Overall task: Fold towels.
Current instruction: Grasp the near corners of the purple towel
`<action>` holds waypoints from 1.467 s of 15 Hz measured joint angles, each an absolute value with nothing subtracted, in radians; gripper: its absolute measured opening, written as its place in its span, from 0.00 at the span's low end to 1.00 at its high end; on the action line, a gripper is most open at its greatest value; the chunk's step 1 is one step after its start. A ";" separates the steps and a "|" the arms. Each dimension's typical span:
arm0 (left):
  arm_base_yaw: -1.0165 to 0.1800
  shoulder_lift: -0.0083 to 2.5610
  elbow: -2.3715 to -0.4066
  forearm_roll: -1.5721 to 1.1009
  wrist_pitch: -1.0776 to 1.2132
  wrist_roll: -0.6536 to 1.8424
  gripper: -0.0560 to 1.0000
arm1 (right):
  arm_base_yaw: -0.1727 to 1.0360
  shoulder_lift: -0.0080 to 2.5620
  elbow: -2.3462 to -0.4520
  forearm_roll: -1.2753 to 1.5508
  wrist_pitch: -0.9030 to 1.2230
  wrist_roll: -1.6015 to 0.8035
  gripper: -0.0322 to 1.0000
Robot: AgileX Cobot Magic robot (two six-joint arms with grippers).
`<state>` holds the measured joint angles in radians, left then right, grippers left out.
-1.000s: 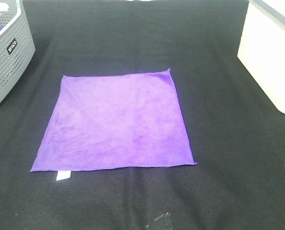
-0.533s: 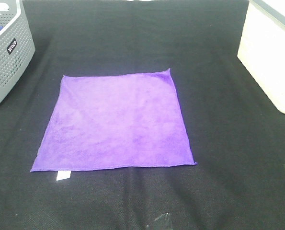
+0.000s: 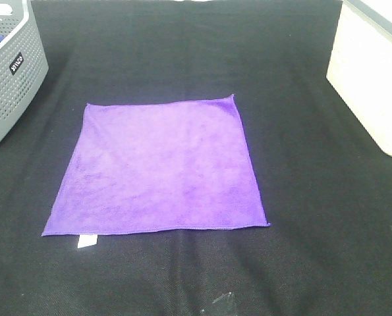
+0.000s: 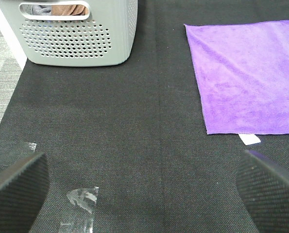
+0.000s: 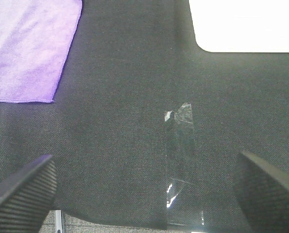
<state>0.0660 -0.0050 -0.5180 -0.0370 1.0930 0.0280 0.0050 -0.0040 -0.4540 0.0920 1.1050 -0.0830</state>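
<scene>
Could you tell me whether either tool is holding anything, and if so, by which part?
Nothing is held: the left tool and right tool are both open, and the purple towel lies flat, untouched.

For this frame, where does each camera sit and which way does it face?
Exterior high: high above, looking down on the towel, flat on the table between basket and bin; no arm shows.
Left wrist: low, facing the towel's label corner and basket; open left end effector frames it.
Right wrist: low, facing the towel's other near corner and bin; open right end effector shows.
Shared: all three see the towel.
</scene>
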 joint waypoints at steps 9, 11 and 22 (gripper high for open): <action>0.066 -0.005 -0.518 -0.037 1.093 0.028 0.99 | 0.005 -0.004 -0.454 0.092 1.105 -0.083 0.94; 0.066 -0.005 -0.518 -0.037 1.093 0.028 0.99 | 0.005 -0.004 -0.454 0.094 1.105 -0.083 0.94; 0.066 0.558 -0.743 -0.094 1.196 0.029 0.99 | 0.005 0.546 -0.669 0.175 1.135 -0.084 0.94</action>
